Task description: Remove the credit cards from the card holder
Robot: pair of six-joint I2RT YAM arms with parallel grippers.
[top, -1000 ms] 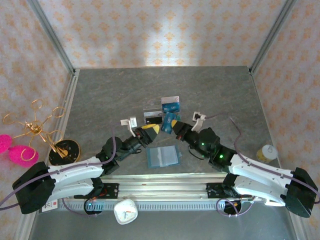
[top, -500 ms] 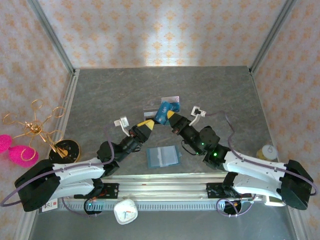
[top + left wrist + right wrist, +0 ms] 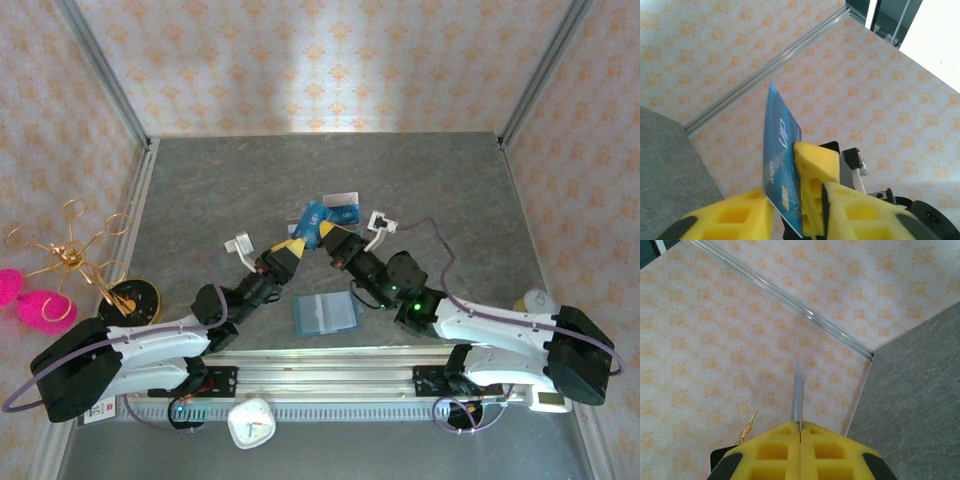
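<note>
Blue credit card (image 3: 312, 217) was up off the table (image 3: 200, 190), upper centre of the top view, pinched by one end in the right gripper (image 3: 328, 234). Right wrist view: card edge-on, a thin sliver sticking up out of the yellow fingers (image 3: 772, 445), which were clenched flat together on it.

Left gripper (image 3: 293, 247) sat nose-to-nose with the right one, coming in from the left. Left wrist view: card face with printed lettering and a chip stood between the left's own yellow fingers (image 3: 735, 215). The lower-left finger looked to touch the card face. The other finger sat on the far side of the right gripper's fingertip. Jaws part-way apart; couldn't tell whether they actually clamped the card.

Card holder (image 3: 327, 313) lay flat on the table at lower centre, below both grippers and apart from them, just above the rail (image 3: 330, 372) at the arm bases. Pale bluish sleeve side up, teal border round it.

Silvery grey card (image 3: 343, 198) lay flat on the table just right of the held card, with a blue-green card (image 3: 346, 212) touching its near edge.

Gold wire stand (image 3: 75, 255) stood at the far left of the frame.
</note>
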